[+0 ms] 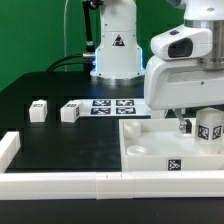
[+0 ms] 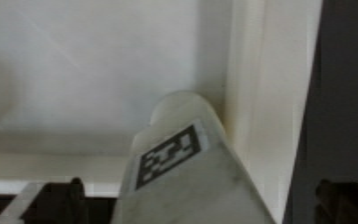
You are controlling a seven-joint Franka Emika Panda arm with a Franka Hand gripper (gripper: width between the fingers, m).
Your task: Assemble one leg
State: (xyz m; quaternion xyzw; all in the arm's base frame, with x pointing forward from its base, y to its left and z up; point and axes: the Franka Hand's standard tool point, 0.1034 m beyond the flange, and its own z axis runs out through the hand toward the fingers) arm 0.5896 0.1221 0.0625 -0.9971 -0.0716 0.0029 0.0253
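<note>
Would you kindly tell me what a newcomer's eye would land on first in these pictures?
The arm's big white head fills the exterior view's right, its claw low over the white panel with a tagged leg. Two more small legs sit on the black table at the exterior view's left, beside the marker board.

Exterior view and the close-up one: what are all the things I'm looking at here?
Stubby white plastic posts with black-and-white tag stickers: three; two loose on the black table, one at the claw over the panel.
Large flat white square panel: one, at the exterior view's right.
Thin flat white marker board with tags: one, on the table behind the posts.
White rails: two, one along the table's front edge, one at the left side.
Black table: one.
Robot arm: one, white.
Claw: one, at the third post; grip unclear.
</note>
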